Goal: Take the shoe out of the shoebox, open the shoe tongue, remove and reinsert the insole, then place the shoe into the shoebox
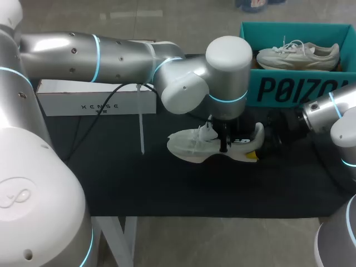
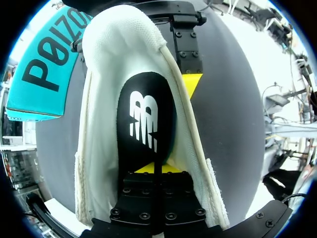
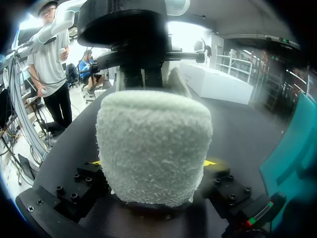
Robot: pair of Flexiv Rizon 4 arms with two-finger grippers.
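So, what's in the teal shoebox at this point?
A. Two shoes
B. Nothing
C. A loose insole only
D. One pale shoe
D: a single pale shoe lies in the teal shoebox, while the white shoe being worked on is out on the dark table mat in front of it.

There are two white shoes (image 1: 189,147) (image 1: 297,55), one teal shoebox (image 1: 289,89), one long white box (image 1: 94,103) and one dark-topped table (image 1: 139,183).
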